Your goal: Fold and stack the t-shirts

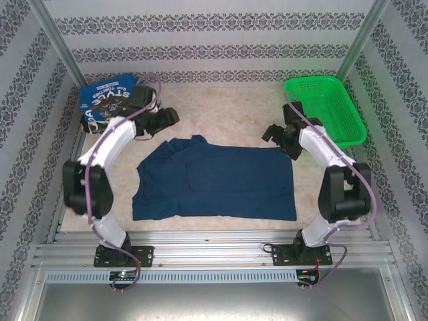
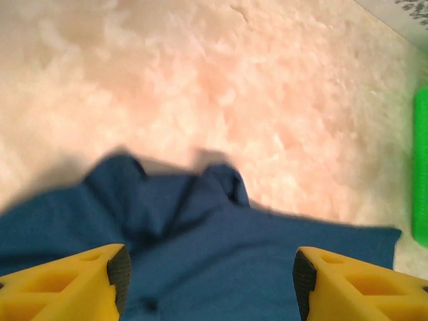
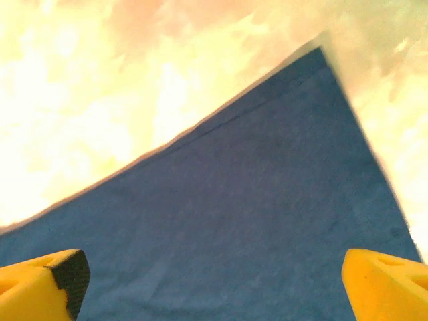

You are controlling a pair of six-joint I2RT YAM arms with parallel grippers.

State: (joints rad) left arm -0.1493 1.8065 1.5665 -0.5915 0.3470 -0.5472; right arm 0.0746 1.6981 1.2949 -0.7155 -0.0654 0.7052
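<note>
Navy t-shirt [image 1: 214, 180] lay spread on table [image 1: 221, 107] | left pincer [image 2: 211, 269] gaped open above its collar | right pincer [image 3: 214, 271] open over a corner

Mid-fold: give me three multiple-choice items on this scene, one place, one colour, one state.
1. Where is the green plastic mesh basket? A far right corner; B far left corner; C table centre.
2. What colour is the soft cloth t-shirt spread mid-table? A red; B navy blue; C white.
3. How is the right gripper? A open, empty; B shut on the t-shirt; C shut on the basket.
1 A: it stands far right in the top view. 2 B: every view shows dark blue cloth. 3 A: its yellow fingers stand wide apart, nothing between.
</note>
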